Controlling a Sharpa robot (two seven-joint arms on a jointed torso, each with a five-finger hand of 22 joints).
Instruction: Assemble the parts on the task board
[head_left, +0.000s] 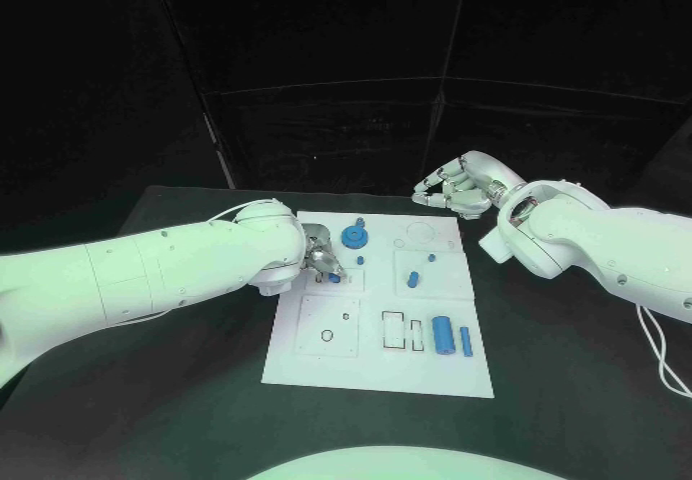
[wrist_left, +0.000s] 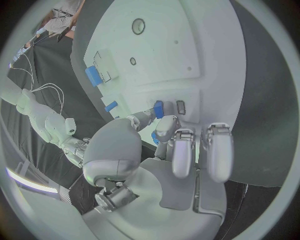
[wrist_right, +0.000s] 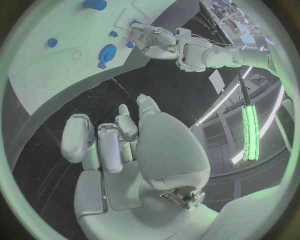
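A: Task board (head_left: 378, 370) position?
B: White plate in the middle of the black table (head_left: 159, 420), long side running from the near edge toward the far edge.

A: Parts on it?
B: Blue gear-like disc (head_left: 355, 237) near the board's far left corner. Small blue piece (head_left: 414, 277) about mid-board, a tiny blue peg (head_left: 427, 259) just beyond it. Blue cylinder (head_left: 444, 335) by the near right edge, with a thinner blue bar (head_left: 467, 341) just beside it, closer to that edge.

A: Left hand?
B: Left hand (head_left: 320, 262) sits low over the board's left edge, just near of the gear disc. Left wrist view: fingers (wrist_left: 187, 150) curled down together, tips above the board surface. A small blue part (wrist_left: 159, 109) stands at the fingertips and another bit of blue (wrist_left: 154, 138) shows under them. Cannot tell whether it is pinched or merely touched.

A: Right hand?
B: Right hand (head_left: 459, 185) raised off the board, beyond its far right corner, above the table's far edge. Fingers (wrist_right: 100, 145) curled in toward the palm, close together, nothing between them in the right wrist view.

A: Hands apart?
B: Well apart. The right wrist view shows the left hand (wrist_right: 150, 37) over the board beside the gear disc (wrist_right: 107, 52).
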